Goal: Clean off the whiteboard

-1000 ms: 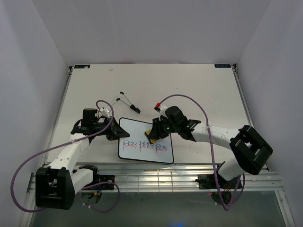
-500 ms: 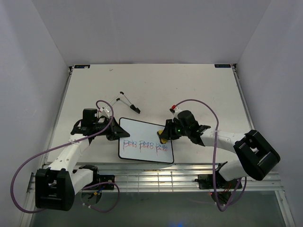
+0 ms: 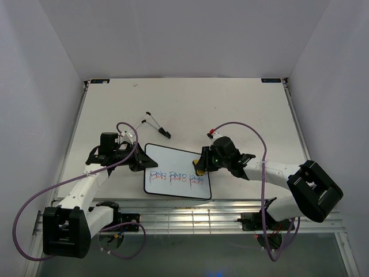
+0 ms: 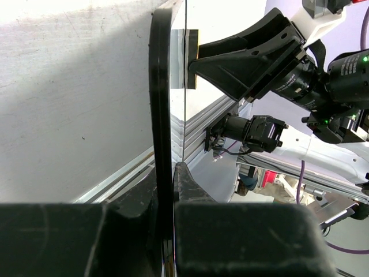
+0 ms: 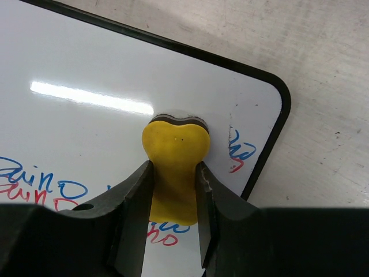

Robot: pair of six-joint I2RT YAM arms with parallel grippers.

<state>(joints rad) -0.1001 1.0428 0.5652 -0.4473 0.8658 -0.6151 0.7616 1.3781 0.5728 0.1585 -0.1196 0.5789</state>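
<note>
Clamped in right pincer point(image 5: 173, 173): yellow eraser point(image 5: 174, 144), at whiteboard point(image 5: 86, 75) 3 o'clock (red-blue writing point(image 5: 34, 184) beside); left pincer point(image 4: 167, 179) gripping its 9 o'clock edge.

You are holding both arms angled inward across the table, each gripper clamped on something.

Your white-and-black left arm point(image 3: 86, 184) is reaching forward with its elbow bent, and its black two-finger left gripper point(image 3: 141, 163) is pinching the left rim of the black-framed white whiteboard point(image 3: 173, 161), fingers point(image 4: 135, 202) pressed against either side of the rim. Your white-and-black right arm point(image 3: 271, 170) is lying low and stretching leftward with the wrist tipping down, and its black two-finger right gripper point(image 3: 200, 165) is squeezing the small yellow bone-shaped eraser point(image 5: 174, 149) by its narrow waist, one finger on each flank.
</note>
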